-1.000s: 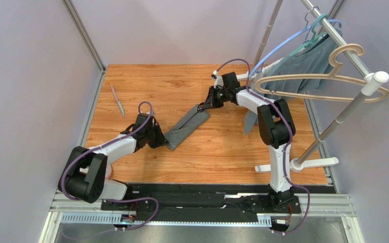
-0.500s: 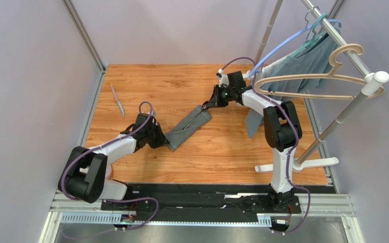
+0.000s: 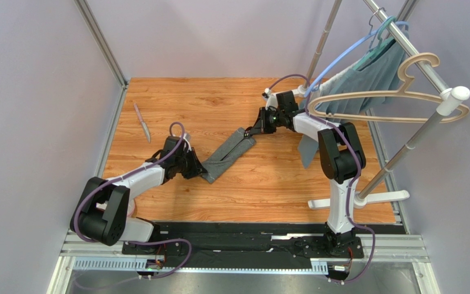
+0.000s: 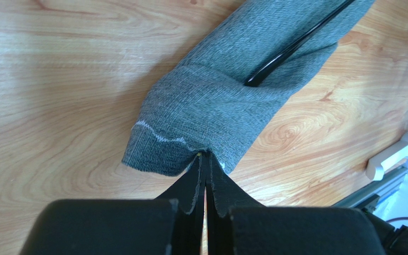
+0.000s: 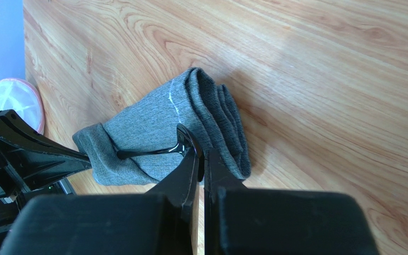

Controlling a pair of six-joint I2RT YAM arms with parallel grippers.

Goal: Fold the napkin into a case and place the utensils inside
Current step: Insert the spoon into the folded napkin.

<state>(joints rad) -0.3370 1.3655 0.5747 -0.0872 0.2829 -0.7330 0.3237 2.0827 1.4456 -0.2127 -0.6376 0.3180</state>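
The dark grey napkin (image 3: 226,156), folded into a narrow case, lies slantwise on the wooden table between my grippers. My left gripper (image 3: 199,170) is shut on its near-left end, as the left wrist view (image 4: 205,156) shows on the cloth (image 4: 217,106). My right gripper (image 3: 251,131) is at the far-right end, shut on the end of the black spoon (image 5: 147,153). The spoon (image 4: 296,45) lies along the case with its far tip tucked into a fold. The right wrist view shows the gripper (image 5: 200,151) beside the cloth's layered edge (image 5: 222,122). The silver knife (image 3: 142,122) lies apart at the table's far left.
A clothes rack (image 3: 403,153) stands at the right with a teal-grey garment (image 3: 372,73) and a beige hanger (image 3: 397,95); its foot (image 3: 366,197) rests on the table. A pink-rimmed white round thing (image 5: 14,101) shows beyond the table's edge.
My right gripper has shifted slightly right and nearer with the spoon. The case looks about as long and flat as before. The left gripper has stayed put.
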